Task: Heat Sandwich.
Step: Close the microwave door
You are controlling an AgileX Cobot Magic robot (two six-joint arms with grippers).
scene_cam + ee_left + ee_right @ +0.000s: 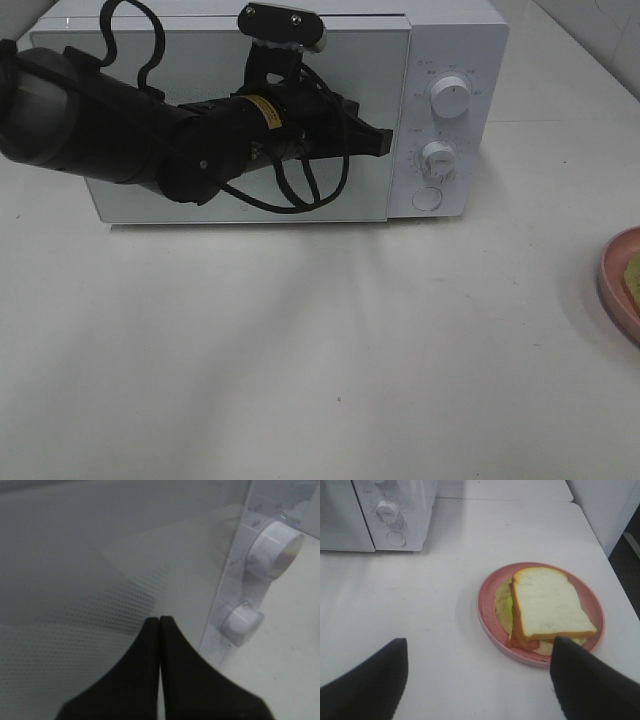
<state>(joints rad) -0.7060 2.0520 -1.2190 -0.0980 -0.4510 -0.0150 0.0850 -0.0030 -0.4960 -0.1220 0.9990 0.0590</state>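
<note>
The sandwich point(547, 605), white bread over orange and pale green layers, lies on a round pink plate point(486, 611) on the table. In the exterior high view only a sliver of the sandwich point(633, 274) and plate point(616, 290) shows at the right edge. The white microwave point(455, 45) stands at the back with its door shut. My left gripper point(384, 141) is shut and empty, its tips at the right edge of the door; it also shows in the left wrist view point(160, 622). My right gripper point(477, 680) is open and empty, above the table short of the plate.
The microwave's control panel has two white knobs point(451, 97) point(437, 158) and a round button point(427, 198). The left arm point(120, 125) lies across the door front. A table edge runs beyond the plate point(600, 535).
</note>
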